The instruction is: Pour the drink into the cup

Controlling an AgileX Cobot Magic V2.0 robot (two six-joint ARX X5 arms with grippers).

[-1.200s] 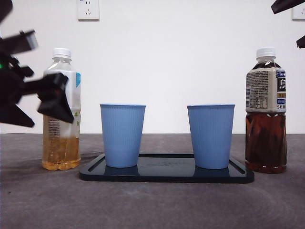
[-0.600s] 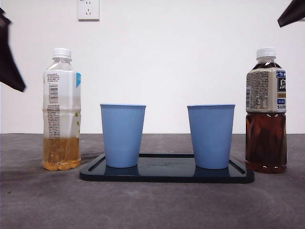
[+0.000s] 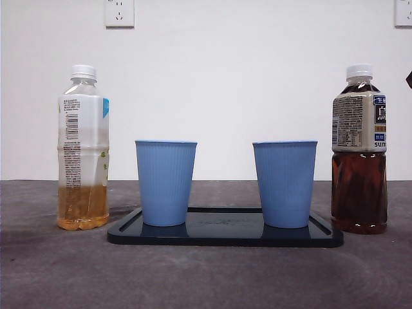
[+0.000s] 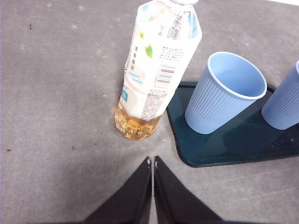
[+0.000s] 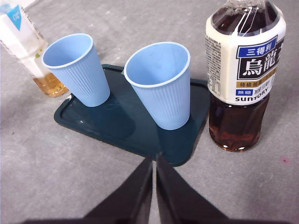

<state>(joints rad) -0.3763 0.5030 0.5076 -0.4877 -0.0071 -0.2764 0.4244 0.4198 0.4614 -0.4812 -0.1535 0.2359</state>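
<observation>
Two blue cups are standing on a dark tray, bottles flanking, the right gripper's tip just visible from the front. Left gripper, jaws pressed together and empty, is hovering near the pale-tea bottle. Right gripper, likewise closed, is facing the dark bottle reading "SUNTORY".

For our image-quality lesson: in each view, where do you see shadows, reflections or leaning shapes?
Front view: even light, sharp; the dark tray mirrors the blue cups. Left wrist view: the pale tea bottle leans, a soft shadow at its base. Right wrist view: the dark tea bottle shows glare streaks near its neck.
</observation>
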